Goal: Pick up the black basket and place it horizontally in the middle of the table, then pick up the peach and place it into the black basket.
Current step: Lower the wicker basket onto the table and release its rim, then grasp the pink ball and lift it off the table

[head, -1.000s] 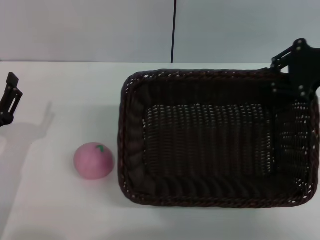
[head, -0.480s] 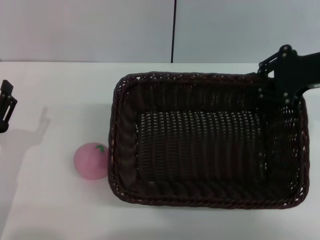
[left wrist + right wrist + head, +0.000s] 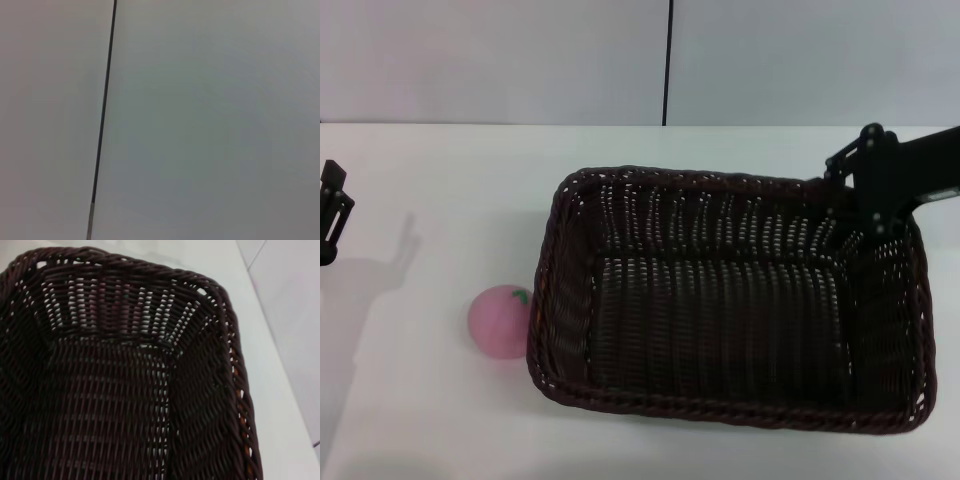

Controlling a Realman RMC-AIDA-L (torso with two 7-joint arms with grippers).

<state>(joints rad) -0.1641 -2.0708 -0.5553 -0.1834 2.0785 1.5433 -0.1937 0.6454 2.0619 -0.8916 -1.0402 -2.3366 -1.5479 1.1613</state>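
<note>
The black basket (image 3: pixel 720 310) sits on the white table (image 3: pixel 450 180), right of centre, long side running left to right, and looks slightly tilted. My right gripper (image 3: pixel 868 188) is at its far right corner, shut on the rim. The right wrist view looks down into the basket's woven inside (image 3: pixel 115 390). The pink peach (image 3: pixel 500 320) lies on the table against the basket's left end, and the rim hides its right edge. My left gripper (image 3: pixel 332 215) hangs at the far left edge, away from both.
A pale wall with a dark vertical seam (image 3: pixel 669 60) stands behind the table. The left wrist view shows only that wall and the seam (image 3: pixel 102 120). Bare tabletop lies left of the peach and behind the basket.
My right gripper has moved left and slightly toward me with the basket. The basket's left end now reaches the peach and covers its edge. The left arm has barely moved.
</note>
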